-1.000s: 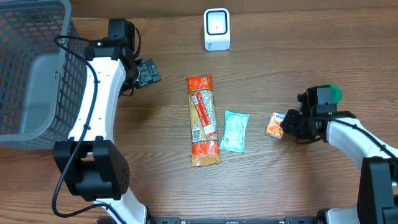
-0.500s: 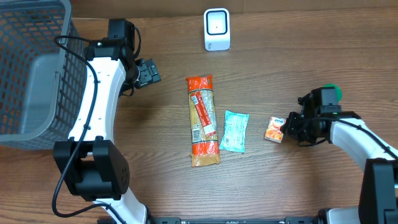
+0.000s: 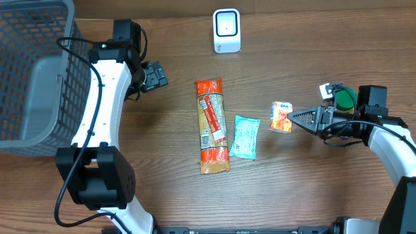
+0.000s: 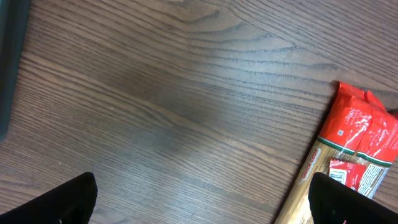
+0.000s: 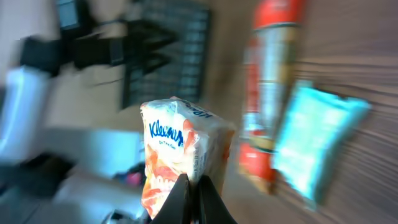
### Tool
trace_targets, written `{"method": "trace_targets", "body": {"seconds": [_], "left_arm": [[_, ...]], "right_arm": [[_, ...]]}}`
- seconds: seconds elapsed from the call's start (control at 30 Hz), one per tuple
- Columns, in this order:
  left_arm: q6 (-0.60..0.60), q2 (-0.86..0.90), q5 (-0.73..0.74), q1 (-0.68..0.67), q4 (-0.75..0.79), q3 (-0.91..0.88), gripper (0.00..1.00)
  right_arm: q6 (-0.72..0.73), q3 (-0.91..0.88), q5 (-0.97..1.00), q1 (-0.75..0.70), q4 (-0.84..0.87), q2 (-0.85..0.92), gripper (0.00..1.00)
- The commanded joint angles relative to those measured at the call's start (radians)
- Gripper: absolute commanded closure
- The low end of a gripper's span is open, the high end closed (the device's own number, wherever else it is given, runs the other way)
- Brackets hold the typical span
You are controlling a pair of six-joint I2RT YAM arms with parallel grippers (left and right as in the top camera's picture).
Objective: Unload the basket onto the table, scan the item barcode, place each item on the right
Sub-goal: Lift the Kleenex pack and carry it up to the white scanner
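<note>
**Now holding the tissue pack**

I am seeing the right gripper lying level, its fingers clamping the tissue pack. A second ago the pack was lying on the surface beside them. It is now hanging just right of the teal packet. The left gripper is hovering with fingers wide apart. I am counting one tissue pack, one spaghetti pack, one teal packet, one scanner and one basket.

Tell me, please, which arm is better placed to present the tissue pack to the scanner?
Right: the right gripper is shut on the Kleenex pack, while the left gripper is open and holds nothing.
</note>
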Motion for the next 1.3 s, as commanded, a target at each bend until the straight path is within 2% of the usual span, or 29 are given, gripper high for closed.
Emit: {"method": "trace_targets", "body": {"seconds": [0.0, 0.2, 0.43, 0.67, 0.83, 1.0, 1.17, 1.27], "left_arm": [[0.019, -0.023, -0.002, -0.007, 0.002, 0.016, 0.00], [0.019, -0.023, -0.002, -0.007, 0.002, 0.016, 0.00], [0.019, -0.023, -0.002, -0.007, 0.002, 0.016, 0.00], [0.019, -0.023, -0.002, -0.007, 0.002, 0.016, 0.00], [0.019, -0.023, -0.002, -0.007, 0.002, 0.016, 0.00], [0.019, -0.023, -0.002, -0.007, 0.002, 0.016, 0.00], [0.019, -0.023, -0.002, -0.007, 0.002, 0.016, 0.00], [0.019, -0.023, -0.002, -0.007, 0.002, 0.016, 0.00]], "right_arm": [[-0.055, 0.015, -0.172, -0.008, 0.014, -0.020, 0.96], [-0.051, 0.015, -0.172, -0.018, 0.005, -0.068, 0.96], [0.024, 0.015, -0.172, -0.041, 0.009, -0.258, 0.96], [0.190, 0.015, -0.172, -0.040, 0.089, -0.397, 0.96], [0.265, 0.015, -0.172, -0.040, 0.153, -0.446, 0.96], [0.250, 0.014, -0.169, -0.039, 0.163, -0.449, 0.96], [0.228, 0.003, 0.028, -0.039, 0.145, -0.449, 0.96], [0.201, 0.001, 0.320, -0.038, 0.039, -0.443, 0.96]]}}
